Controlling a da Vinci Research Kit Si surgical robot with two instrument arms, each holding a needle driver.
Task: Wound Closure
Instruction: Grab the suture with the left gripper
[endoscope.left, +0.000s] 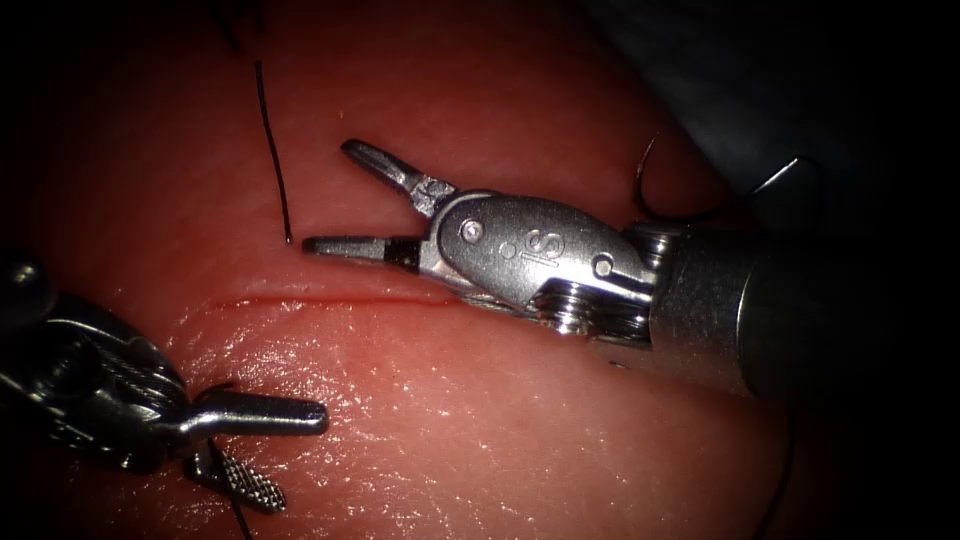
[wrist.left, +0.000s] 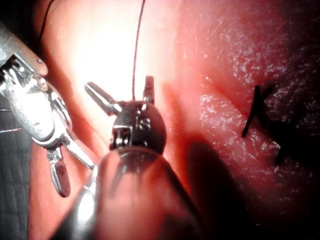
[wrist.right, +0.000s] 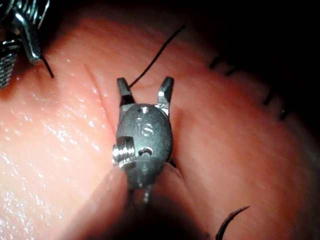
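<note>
With my right tool (endoscope.left: 340, 195) wide open and empty, I should grip the thread (endoscope.left: 272, 150) just beside its tips squarely, while my left tool (endoscope.left: 275, 450) also gapes, holding nothing.

Endoscope view: light pools mid-scene on the tissue (endoscope.left: 500, 420), falling off to black at the left, right and far edges; wet glare speckles on the near side of the cut (endoscope.left: 330, 300); bright highlights on the right tool (endoscope.left: 325, 195), dark shadow under its shaft; left tool (endoscope.left: 300, 455) half in shadow; left wrist view: tissue washed out white by strong glare, broad tool shadow across it; right wrist view: unevenly lit, bright with wet glare at the left, black at the upper right.
</note>
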